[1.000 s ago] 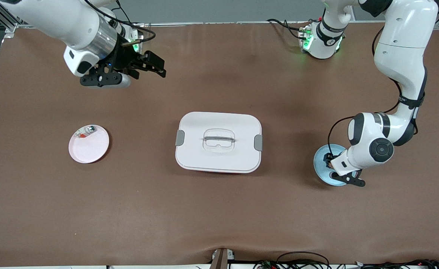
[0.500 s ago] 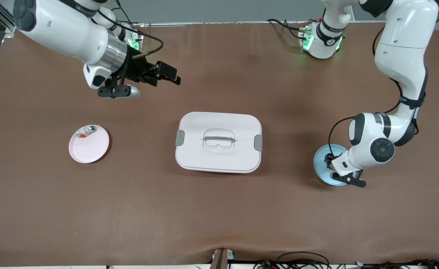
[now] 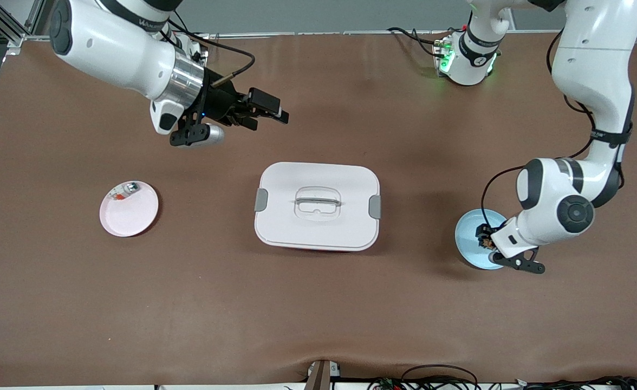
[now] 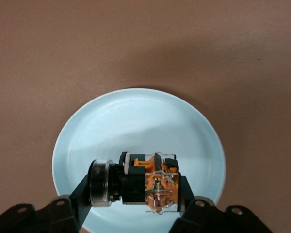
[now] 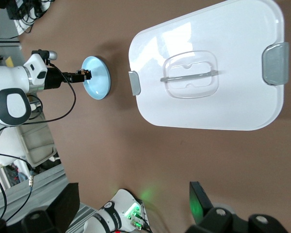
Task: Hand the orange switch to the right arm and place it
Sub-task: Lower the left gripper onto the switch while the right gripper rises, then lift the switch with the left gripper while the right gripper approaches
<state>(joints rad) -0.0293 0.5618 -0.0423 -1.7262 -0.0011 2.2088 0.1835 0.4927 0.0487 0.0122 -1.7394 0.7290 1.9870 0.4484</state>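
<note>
The orange switch, a small black block with an orange and clear section, is gripped between the fingers of my left gripper. It hangs just over the light blue plate. In the front view the left gripper and the switch are over the blue plate at the left arm's end of the table. My right gripper is open and empty in the air, over bare table beside the white box. The right wrist view shows the switch at the blue plate in the distance.
A white lidded box with grey latches and a clear handle sits mid-table and also shows in the right wrist view. A pink plate holding a small silver-white-and-red piece lies toward the right arm's end.
My right arm has swung steadily toward the table's middle, gripper still open. My left arm has shifted slightly, with the switch still held over the blue plate.
</note>
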